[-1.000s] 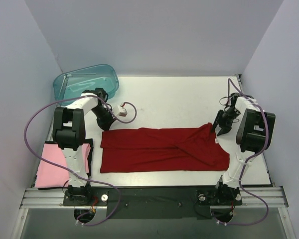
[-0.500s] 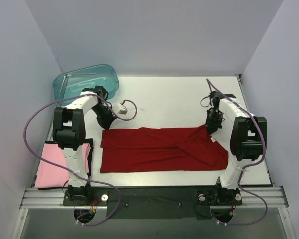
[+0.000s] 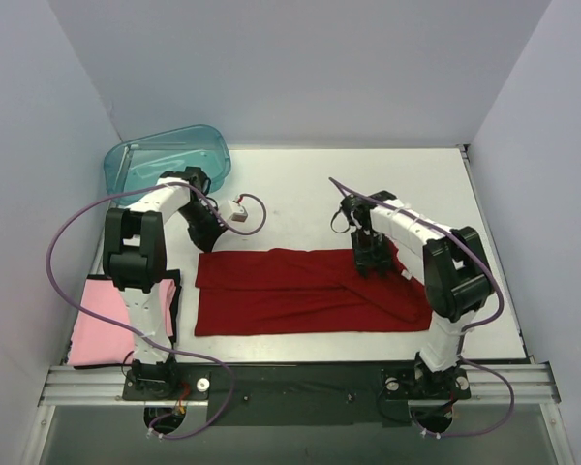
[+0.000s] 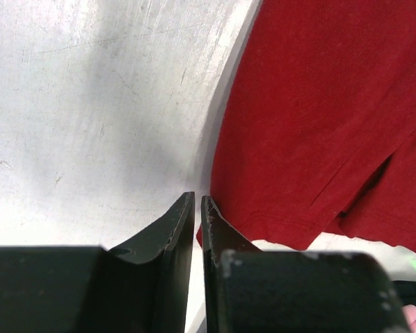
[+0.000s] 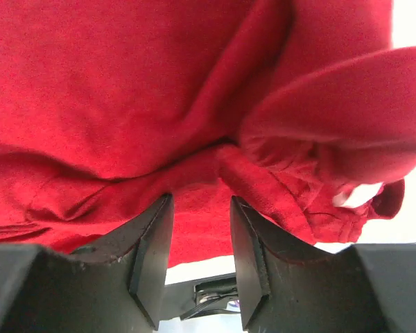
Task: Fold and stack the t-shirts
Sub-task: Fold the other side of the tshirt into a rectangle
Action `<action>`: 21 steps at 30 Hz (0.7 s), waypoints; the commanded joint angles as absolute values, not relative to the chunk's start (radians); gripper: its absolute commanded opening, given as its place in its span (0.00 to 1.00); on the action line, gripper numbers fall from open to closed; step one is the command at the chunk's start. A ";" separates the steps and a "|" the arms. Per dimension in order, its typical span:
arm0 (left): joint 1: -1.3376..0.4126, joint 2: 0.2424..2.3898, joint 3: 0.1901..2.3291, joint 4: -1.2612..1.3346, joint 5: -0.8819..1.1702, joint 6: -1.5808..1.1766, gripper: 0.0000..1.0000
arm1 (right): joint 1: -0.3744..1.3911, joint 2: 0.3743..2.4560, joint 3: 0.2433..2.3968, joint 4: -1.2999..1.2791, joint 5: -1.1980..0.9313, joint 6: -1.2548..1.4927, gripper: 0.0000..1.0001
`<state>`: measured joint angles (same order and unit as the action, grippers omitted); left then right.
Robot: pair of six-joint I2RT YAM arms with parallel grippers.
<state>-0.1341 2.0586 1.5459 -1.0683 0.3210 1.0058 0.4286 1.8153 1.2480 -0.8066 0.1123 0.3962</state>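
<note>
The dark red t-shirt [image 3: 290, 291] lies spread across the table's middle, its right end rumpled. My right gripper [image 3: 371, 262] stands over its right part. In the right wrist view the gripper [image 5: 201, 201] has its jaws a little apart with red cloth [image 5: 125, 90] bunched at the tips and a raised fold [image 5: 333, 104] beside them. My left gripper [image 3: 211, 240] is at the shirt's far left corner. In the left wrist view it [image 4: 197, 198] is shut, touching the shirt's corner [image 4: 319, 118]. The pale pink t-shirt [image 3: 99, 325] lies folded at the near left.
A translucent teal tub [image 3: 169, 160] sits at the far left corner. Grey walls close in the table [image 3: 300, 194] on three sides. The left arm's purple cable loops over the pink shirt's side.
My right gripper has swung from the table's right edge leftward onto the red shirt. The shirt's right end has shifted slightly left and bunched up. The left arm has not moved.
</note>
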 commanded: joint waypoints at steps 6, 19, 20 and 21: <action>-0.141 2.059 1.580 -1.054 0.331 1.008 0.19 | 0.583 1.756 1.322 -0.845 0.008 0.197 0.36; -0.146 2.049 1.663 -1.051 0.391 0.951 0.28 | -0.081 1.764 1.404 -0.776 -0.201 0.276 0.48; -0.146 2.045 1.669 -1.045 0.408 0.934 0.31 | -0.100 1.797 1.417 -0.767 -0.207 0.284 0.48; -0.149 2.039 1.675 -1.037 0.416 0.924 0.33 | -0.135 1.813 1.423 -0.750 -0.231 0.297 0.49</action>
